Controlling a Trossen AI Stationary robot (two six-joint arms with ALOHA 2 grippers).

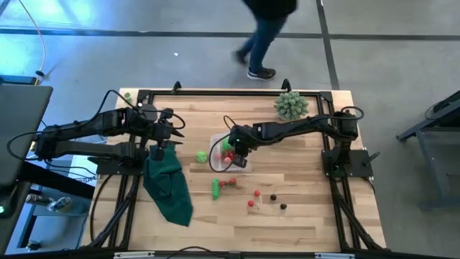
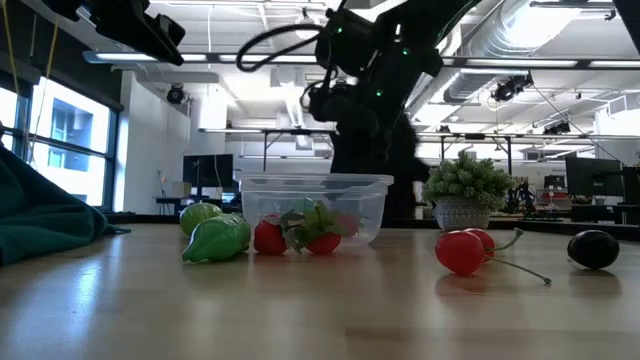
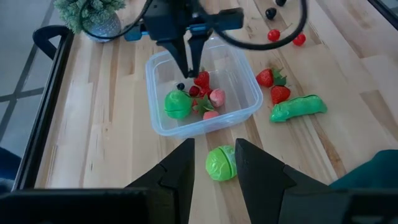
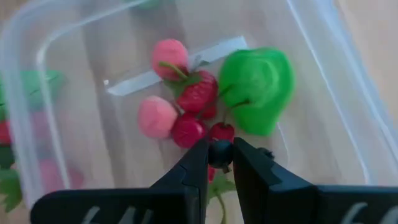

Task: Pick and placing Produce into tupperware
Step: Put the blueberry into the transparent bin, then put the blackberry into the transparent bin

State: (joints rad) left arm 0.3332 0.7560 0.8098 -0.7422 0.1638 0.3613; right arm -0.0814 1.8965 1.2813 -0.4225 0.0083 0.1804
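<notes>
The right gripper (image 1: 231, 150) hangs over the tupperware (image 1: 214, 162) near the middle of the table (image 1: 302, 216), its two fingers (image 4: 193, 171) pinched on a small dark berry (image 4: 220, 152) just above the pieces already inside. In the right wrist view those pieces are a green leafy piece (image 4: 261, 90), a red strawberry (image 4: 198, 93), two pink fruits (image 4: 157, 116) and a pair of red cherries (image 4: 188, 129), all lying on the container's floor. The left gripper (image 3: 214, 165) hovers high above the table, off to the left of the container, with its fingers partly open, and a round green cabbage (image 3: 219, 163) sits on the wood well below them, untouched. Still outside the container are a long green vegetable (image 3: 297, 108) and two strawberries (image 3: 272, 86) close to its wall, and farther off two loose cherries (image 1: 253, 198) and two dark pieces (image 1: 278, 201), which the low view shows as a red cherry (image 2: 462, 250) and a dark round fruit (image 2: 594, 249) in the foreground. A dark green cloth (image 1: 169, 185) lies under the left arm, and a pale spiky plant (image 1: 291, 105) stands at the far edge of the table
</notes>
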